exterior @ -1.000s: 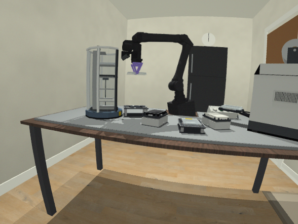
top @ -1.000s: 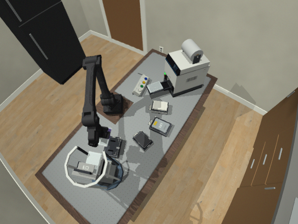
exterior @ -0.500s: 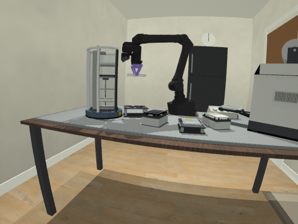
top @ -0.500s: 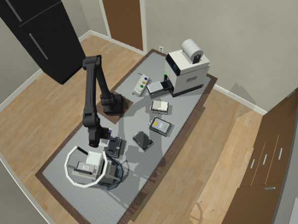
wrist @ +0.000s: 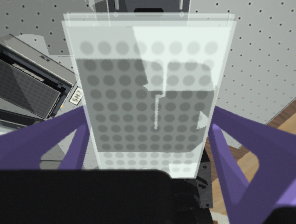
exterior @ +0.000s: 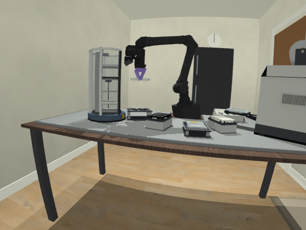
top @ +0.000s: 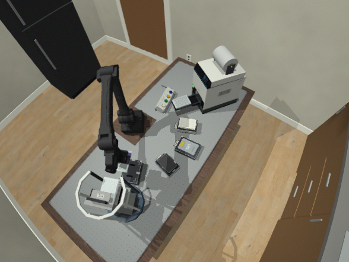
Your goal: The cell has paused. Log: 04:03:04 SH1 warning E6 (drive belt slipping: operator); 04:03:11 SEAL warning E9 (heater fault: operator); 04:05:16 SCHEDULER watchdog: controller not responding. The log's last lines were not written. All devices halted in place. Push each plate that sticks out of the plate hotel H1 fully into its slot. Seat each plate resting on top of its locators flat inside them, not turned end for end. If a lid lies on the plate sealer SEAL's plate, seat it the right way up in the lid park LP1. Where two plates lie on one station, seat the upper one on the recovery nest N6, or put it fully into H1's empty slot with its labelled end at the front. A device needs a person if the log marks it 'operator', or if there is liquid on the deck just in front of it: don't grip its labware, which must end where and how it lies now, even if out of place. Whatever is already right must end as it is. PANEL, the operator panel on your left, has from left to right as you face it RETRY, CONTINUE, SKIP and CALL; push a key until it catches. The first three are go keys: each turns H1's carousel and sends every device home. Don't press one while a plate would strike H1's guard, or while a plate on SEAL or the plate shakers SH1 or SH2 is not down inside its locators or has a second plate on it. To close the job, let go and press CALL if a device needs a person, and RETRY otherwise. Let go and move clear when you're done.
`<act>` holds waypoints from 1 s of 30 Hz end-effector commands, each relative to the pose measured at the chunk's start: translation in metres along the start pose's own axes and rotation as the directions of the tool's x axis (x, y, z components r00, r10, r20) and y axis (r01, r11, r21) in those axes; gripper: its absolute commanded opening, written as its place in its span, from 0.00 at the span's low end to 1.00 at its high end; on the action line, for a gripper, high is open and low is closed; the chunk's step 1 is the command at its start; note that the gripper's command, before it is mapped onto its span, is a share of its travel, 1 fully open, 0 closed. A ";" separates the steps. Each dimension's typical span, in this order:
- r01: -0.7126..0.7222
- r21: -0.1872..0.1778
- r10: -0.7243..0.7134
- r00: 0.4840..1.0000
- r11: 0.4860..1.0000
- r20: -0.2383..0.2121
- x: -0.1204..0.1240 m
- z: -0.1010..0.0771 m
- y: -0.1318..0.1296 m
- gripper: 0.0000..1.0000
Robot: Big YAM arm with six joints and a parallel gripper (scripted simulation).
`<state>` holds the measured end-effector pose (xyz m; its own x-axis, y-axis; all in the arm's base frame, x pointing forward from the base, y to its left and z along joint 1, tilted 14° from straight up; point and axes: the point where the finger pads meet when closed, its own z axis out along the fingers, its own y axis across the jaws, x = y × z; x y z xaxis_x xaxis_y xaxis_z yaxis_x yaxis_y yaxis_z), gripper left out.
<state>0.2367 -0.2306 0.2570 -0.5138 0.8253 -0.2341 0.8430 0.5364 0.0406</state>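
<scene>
My gripper is shut on a clear well plate, gripping it by its long sides and holding it level, high above the deck. It hangs just right of the plate hotel H1 in the exterior view, at the height of the middle shelves. Below it stands an empty black-framed nest. A white plate shows in the hotel from above. The panel lies far off beside the sealer.
Along the deck stand a station with a dark plate, a yellow-marked station and a station with a white plate. A plate lies on the sealer's tray. The arm's base is behind.
</scene>
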 end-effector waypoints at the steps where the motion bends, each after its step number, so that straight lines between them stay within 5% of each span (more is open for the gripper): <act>1: 0.003 -0.003 -0.003 1.000 1.000 0.011 -0.005 0.003 -0.002 0.84; 14: 0.003 -0.004 -0.003 1.000 1.000 0.014 -0.005 0.013 -0.001 0.84; 15: 0.003 -0.017 -0.002 0.998 1.000 0.068 -0.024 -0.007 0.003 0.84; 19: 0.003 -0.002 -0.003 1.000 1.000 0.006 -0.005 0.021 -0.002 0.84; 30: 0.003 -0.004 -0.003 1.000 1.000 0.015 -0.009 0.027 -0.001 0.84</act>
<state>0.2409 -0.2351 0.2294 -0.5146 0.8261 -0.2295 0.8432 0.5362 0.0395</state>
